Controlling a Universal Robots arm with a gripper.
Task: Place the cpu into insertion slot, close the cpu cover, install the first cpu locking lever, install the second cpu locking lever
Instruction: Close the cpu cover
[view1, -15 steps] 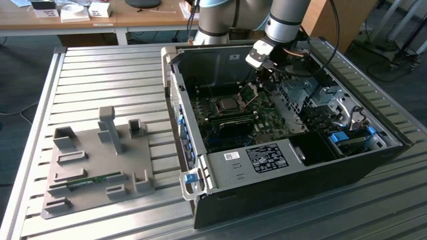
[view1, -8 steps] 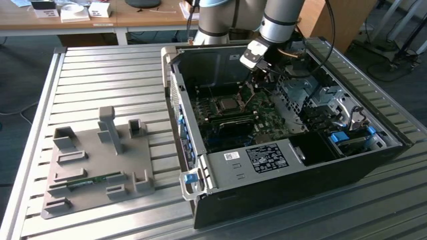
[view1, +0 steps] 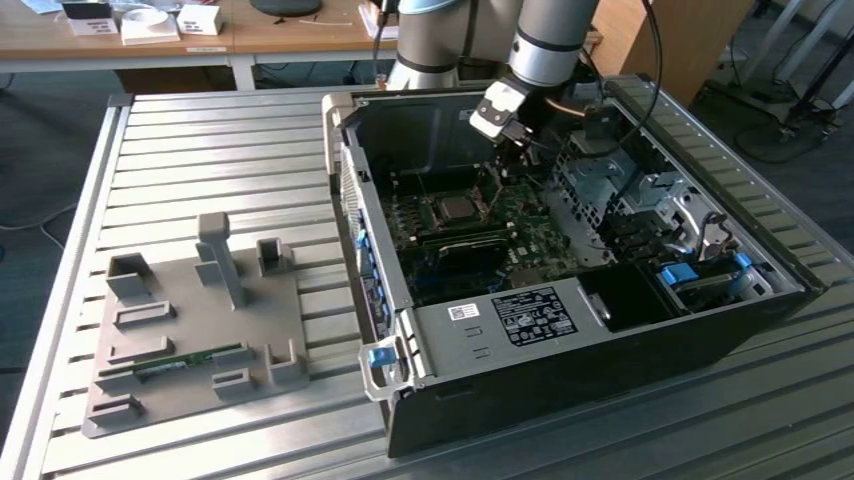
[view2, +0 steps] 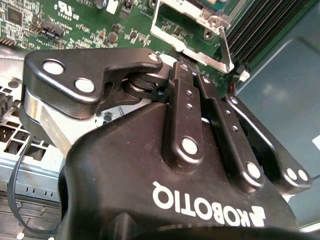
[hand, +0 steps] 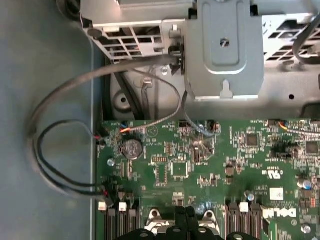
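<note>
My tool (hand: 186, 225) was closed, gripping nothing visible, near the cover (view2: 187, 47). The cpu (view1: 457, 208) lay in its socket. Risk: off-centre pressure could skew the cover and damage the pins.

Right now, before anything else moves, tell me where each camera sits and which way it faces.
Exterior view: off the arm, high over the ribbed table, looking down into the open computer case; the arm and hand reach inside.
First wrist view: on the arm, facing the green motherboard and a grey metal bracket; part of the hand shows.
Second wrist view: on the arm, close behind the hand, facing along it to the motherboard.
Shared: both wrist views show the hand and motherboard.
</note>
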